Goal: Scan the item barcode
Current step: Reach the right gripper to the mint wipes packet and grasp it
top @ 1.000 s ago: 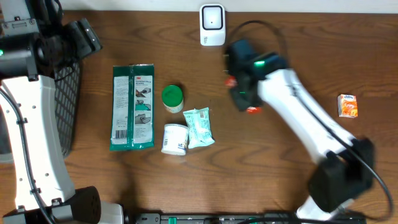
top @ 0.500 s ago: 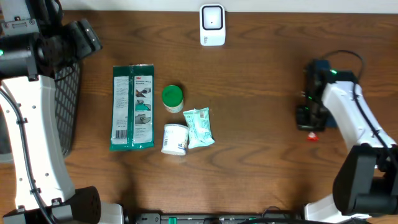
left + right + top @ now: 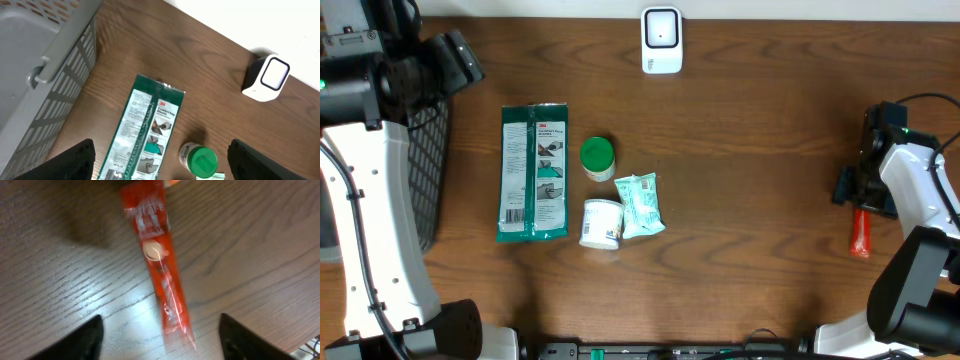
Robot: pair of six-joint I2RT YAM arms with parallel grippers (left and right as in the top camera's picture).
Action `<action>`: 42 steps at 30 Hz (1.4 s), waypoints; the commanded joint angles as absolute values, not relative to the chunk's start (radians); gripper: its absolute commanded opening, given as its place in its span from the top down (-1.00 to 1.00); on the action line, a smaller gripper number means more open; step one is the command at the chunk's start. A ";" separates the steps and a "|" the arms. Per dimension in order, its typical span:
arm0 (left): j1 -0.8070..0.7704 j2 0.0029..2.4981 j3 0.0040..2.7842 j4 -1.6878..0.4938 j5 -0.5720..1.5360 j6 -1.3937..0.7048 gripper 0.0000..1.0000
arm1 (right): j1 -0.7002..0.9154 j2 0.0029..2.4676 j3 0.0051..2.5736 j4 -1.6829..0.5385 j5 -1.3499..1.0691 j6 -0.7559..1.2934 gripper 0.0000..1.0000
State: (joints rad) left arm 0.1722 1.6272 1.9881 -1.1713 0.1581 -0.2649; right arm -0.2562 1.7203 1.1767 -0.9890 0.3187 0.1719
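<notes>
At the far left a grey slatted plastic basket (image 3: pixel 428 170) sits on the brown wooden table (image 3: pixel 760 200). The left gripper (image 3: pixel 160 155) hangs over its edge with fingers spread wide and nothing between them. Next comes a flat green printed packet (image 3: pixel 533 172), then a round jar with a green lid (image 3: pixel 597 158), a small white tub (image 3: pixel 602 223) and a teal-and-white pouch (image 3: pixel 640 204); the tub and pouch are touching. The white box-shaped barcode scanner (image 3: pixel 661 40) stands at the table's far edge, well apart from everything. At the far right the right gripper (image 3: pixel 160 340) hovers with its fingers apart, straddling the red stick-shaped foil sachet (image 3: pixel 157 275). The sachet is falling towards the wood and is not gripped. It is close to the table's right side, so a finger catching it as the arm lifts away could flick it off. It is thin and flat, and likely slippery to pick up again. In the cluster, reaching for the tub risks dragging the pouch along, and a careless brush could topple the jar.
</notes>
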 commanded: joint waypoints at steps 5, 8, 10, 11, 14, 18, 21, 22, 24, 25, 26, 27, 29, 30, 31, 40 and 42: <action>0.176 1.630 1.993 -1.174 0.164 -0.256 -0.69 | -0.268 1.708 1.174 -0.969 0.299 0.133 -0.57; 0.176 1.630 1.993 -1.174 0.164 -0.256 -0.69 | -0.267 1.708 1.174 -0.961 0.123 0.133 -0.56; 0.176 1.630 1.993 -1.174 0.164 -0.256 -0.69 | -0.267 1.708 1.174 -0.955 -0.075 0.097 -0.54; 0.176 1.630 1.993 -1.174 0.164 -0.256 -0.69 | -0.266 1.708 1.174 -0.955 -0.194 0.068 -0.50; 0.176 1.630 1.993 -1.174 0.164 -0.256 -0.69 | -0.248 1.708 1.174 -0.962 -0.433 0.002 -0.35; 0.176 1.630 1.993 -1.174 0.164 -0.256 -0.69 | -0.159 1.708 1.174 -0.962 -0.529 -0.035 -0.32; 0.176 1.630 1.993 -1.174 0.164 -0.256 -0.69 | -0.059 1.708 1.174 -0.935 -0.528 -0.017 -0.32; 0.176 1.630 1.993 -1.174 0.164 -0.256 -0.69 | -0.018 1.708 1.174 -0.915 -0.528 0.002 -0.32; 0.176 1.630 1.993 -1.174 0.164 -0.256 -0.69 | 0.056 1.708 1.174 -0.868 -0.525 0.058 -0.35; 0.176 1.630 1.993 -1.174 0.164 -0.256 -0.69 | 0.093 1.708 1.174 -0.842 -0.518 0.094 -0.35; 0.176 1.630 1.993 -1.174 0.164 -0.256 -0.69 | 0.136 1.708 1.174 -0.811 -0.496 0.145 -0.37; 0.176 1.630 1.993 -1.174 0.164 -0.256 -0.69 | 0.173 1.708 1.174 -0.785 -0.467 0.190 -0.38; 0.176 1.630 1.993 -1.174 0.164 -0.256 -0.69 | 0.247 1.708 1.174 -0.739 -0.400 0.269 -0.42; 0.176 1.630 1.993 -1.174 0.164 -0.256 -0.69 | 0.283 1.708 1.174 -0.719 -0.364 0.299 -0.43; 0.176 1.630 1.993 -1.174 0.164 -0.256 -0.69 | 0.323 1.709 1.174 -0.698 -0.327 0.331 -0.43; 0.176 1.630 1.993 -1.174 0.164 -0.256 -0.69 | 0.508 1.770 1.174 -0.643 -0.280 0.502 -0.40; 0.176 1.630 1.993 -1.174 0.164 -0.256 -0.69 | 0.531 1.794 1.174 -0.638 -0.308 0.502 -0.30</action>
